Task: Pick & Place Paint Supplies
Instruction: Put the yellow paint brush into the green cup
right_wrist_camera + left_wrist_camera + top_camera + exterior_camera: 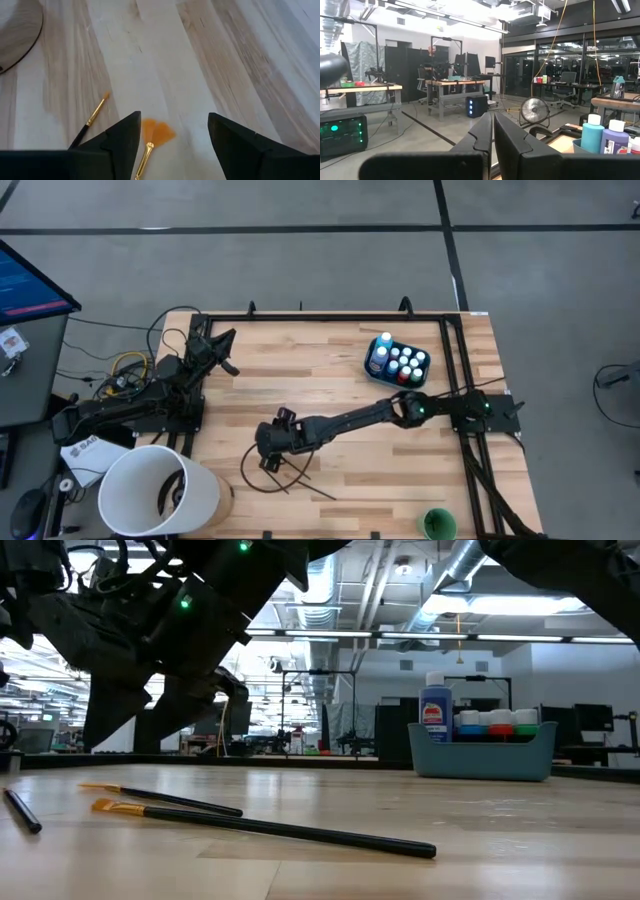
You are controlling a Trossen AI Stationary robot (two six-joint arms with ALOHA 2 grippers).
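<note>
Here, the right gripper [172, 137] hangs with its dark wedge-shaped fingers spread apart over the pale, grained wooden table [210, 55], straddling a fan brush [152, 140] with splayed orange bristles and gold ferrule, a thinner round-tipped brush [92, 120] beside it, while white-capped paint bottles [405, 363] fill the teal plastic tub [378, 370] and the left gripper [492, 137] rests pressed together.

You're looking at a pale, streaky wood-grain table [330, 380] framed in black, and on it a teal tub [378, 366] filled with white-capped paint bottles [405, 364], whose bodies show blue, red and green above the tub's rim in the low view. Near the table's front edge, well apart from that tub, lie black-handled brushes [270, 828] with gold ferrules and orange bristles, one a fan brush [156, 134] showing bright orange between the right gripper [172, 142]'s black fingers. Past the table's front-left corner you see a white bucket [160, 490], and the arms are black with small green lights.
</note>
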